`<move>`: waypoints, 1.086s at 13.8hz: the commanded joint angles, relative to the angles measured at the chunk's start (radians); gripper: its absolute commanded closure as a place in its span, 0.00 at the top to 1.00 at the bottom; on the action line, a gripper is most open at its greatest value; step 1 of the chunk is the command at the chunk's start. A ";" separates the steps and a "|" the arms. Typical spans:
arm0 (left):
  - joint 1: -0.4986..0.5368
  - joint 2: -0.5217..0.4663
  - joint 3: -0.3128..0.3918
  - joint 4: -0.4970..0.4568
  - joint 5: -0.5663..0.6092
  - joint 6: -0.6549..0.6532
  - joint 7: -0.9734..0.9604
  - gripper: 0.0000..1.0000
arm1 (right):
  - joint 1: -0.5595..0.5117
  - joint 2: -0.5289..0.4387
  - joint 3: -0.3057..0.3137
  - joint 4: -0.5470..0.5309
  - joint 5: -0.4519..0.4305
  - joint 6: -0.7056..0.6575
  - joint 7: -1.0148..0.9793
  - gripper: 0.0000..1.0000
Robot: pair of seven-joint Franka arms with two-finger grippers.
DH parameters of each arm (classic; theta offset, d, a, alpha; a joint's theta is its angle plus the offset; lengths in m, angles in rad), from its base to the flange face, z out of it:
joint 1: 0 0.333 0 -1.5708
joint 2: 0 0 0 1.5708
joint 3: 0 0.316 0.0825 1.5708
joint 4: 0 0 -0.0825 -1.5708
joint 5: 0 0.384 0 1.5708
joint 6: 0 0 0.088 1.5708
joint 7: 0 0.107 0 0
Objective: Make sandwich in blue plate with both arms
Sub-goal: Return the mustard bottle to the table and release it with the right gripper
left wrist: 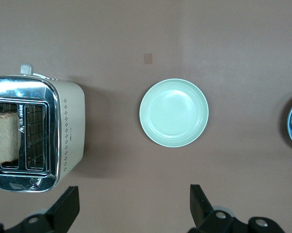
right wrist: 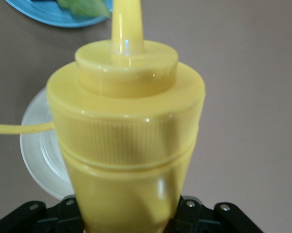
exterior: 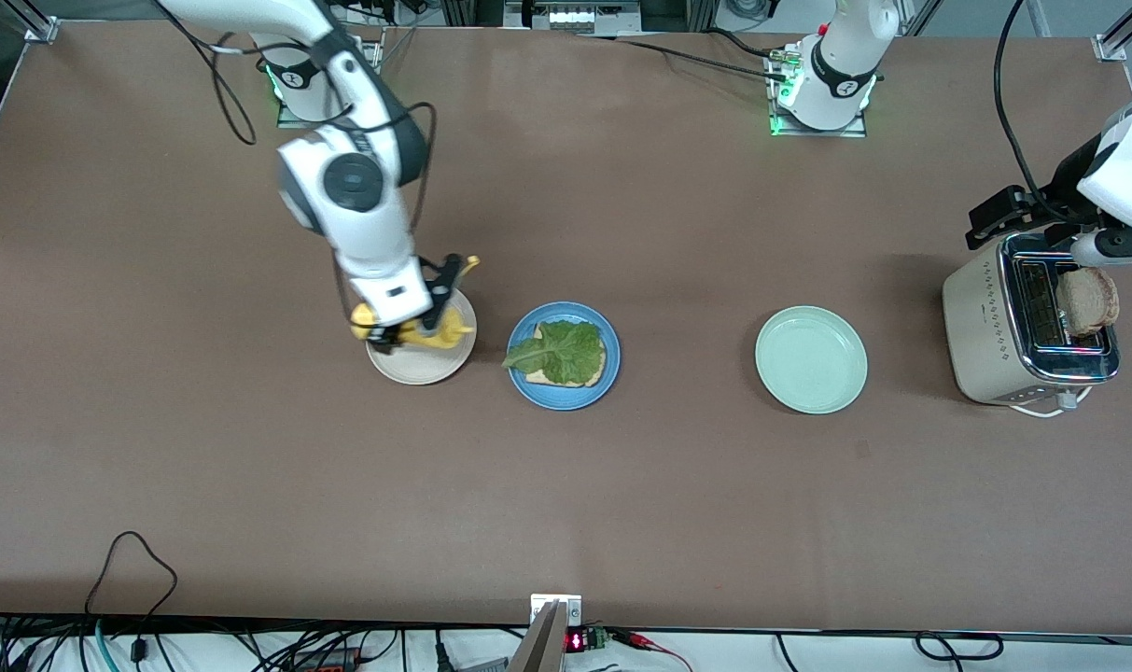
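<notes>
The blue plate [exterior: 531,324] lies mid-table, and on it a bread slice [exterior: 539,376] sits under a green lettuce leaf [exterior: 566,350]. Beside it, toward the right arm's end, my right gripper [exterior: 414,322] is shut on a yellow squeeze bottle [exterior: 446,331] over a cream-white plate [exterior: 421,371]. In the right wrist view the bottle [right wrist: 126,136] fills the frame between the jaws of that gripper [right wrist: 129,218]. My left gripper [exterior: 999,217] hangs open and empty by the toaster [exterior: 985,327]. A second bread slice [exterior: 1086,301] stands up out of a toaster slot.
A pale mint-green plate [exterior: 811,359] lies bare between the blue plate and the toaster. The left wrist view looks down on that plate [left wrist: 173,112], the toaster [left wrist: 68,126] and its bread slice [left wrist: 4,137]. Cables run along the table's near edge.
</notes>
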 commanded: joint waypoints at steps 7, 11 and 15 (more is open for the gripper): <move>-0.018 0.013 -0.004 0.014 -0.018 0.015 0.021 1.00 | -0.473 -0.225 0.117 -0.059 0.514 -0.245 -0.786 0.01; -0.010 0.062 -0.002 0.061 -0.019 0.008 0.012 1.00 | -0.674 -0.178 0.117 -0.059 0.644 -0.285 -1.151 0.01; -0.003 0.068 0.004 0.060 -0.014 0.005 0.012 1.00 | -0.837 -0.055 0.117 -0.059 0.756 -0.291 -1.458 0.01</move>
